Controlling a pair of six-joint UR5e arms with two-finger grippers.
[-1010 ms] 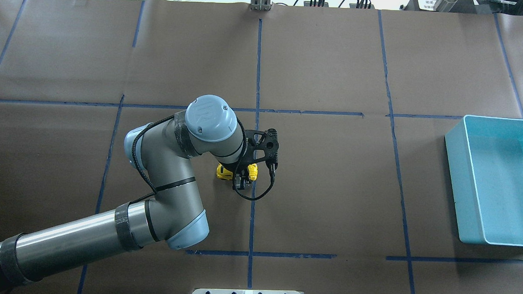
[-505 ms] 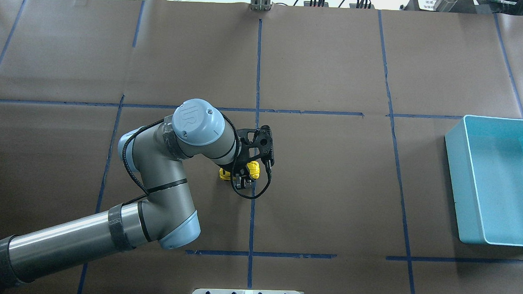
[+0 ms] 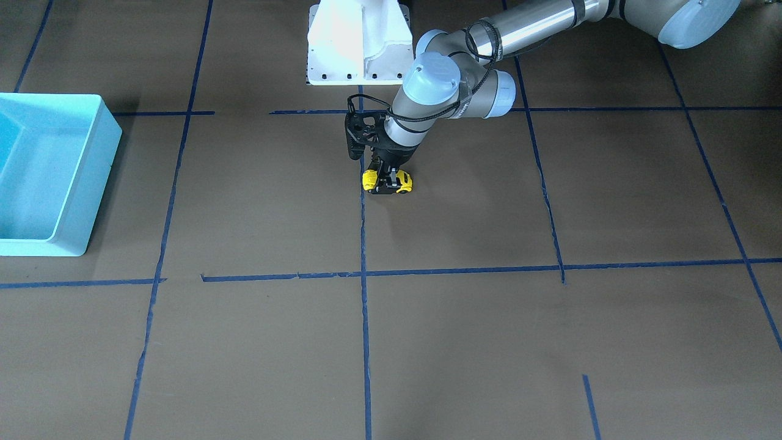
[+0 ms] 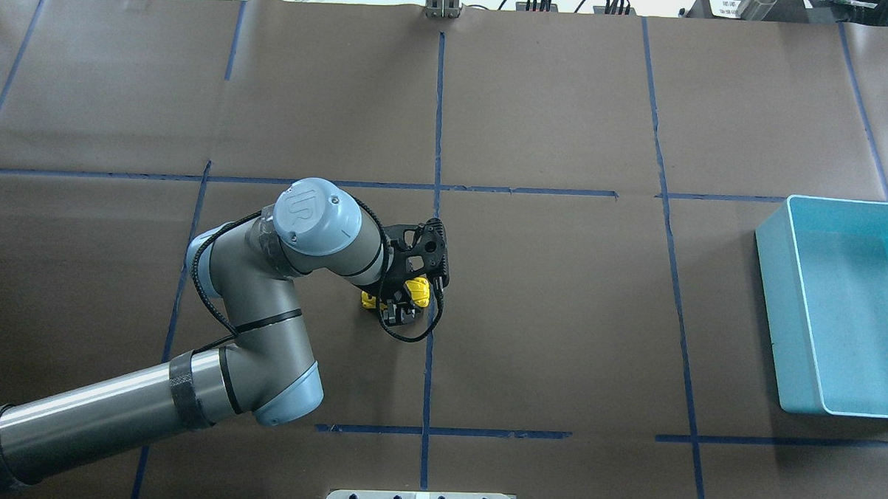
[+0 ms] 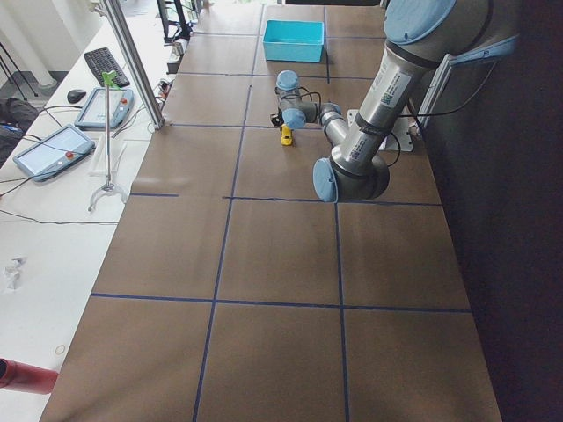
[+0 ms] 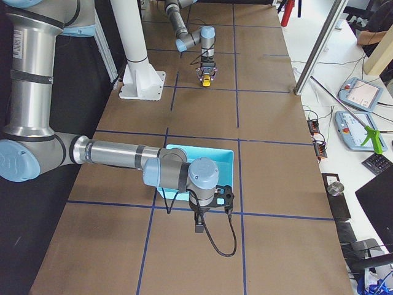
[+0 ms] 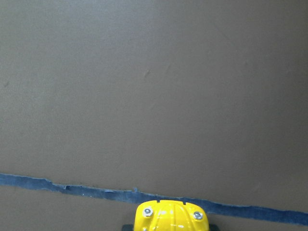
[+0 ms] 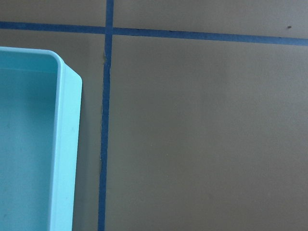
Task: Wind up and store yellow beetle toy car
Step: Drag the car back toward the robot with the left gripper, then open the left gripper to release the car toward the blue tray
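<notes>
Wind-up appears in hand: the yellow beetle toy car [image 3: 370, 179], on the table [image 3: 489, 201] beside the blue tape line [image 3: 364, 232], is clamped across its body by the left gripper [image 3: 387, 182]. Downward pressure is advised so wheels roll without skidding.

Right gripper [image 6: 199, 230] hangs beside the turquoise bin [image 6: 202, 148] (near side); far left gripper [image 6: 207, 72] at the yellow beetle toy car [image 6: 207, 80]
</notes>
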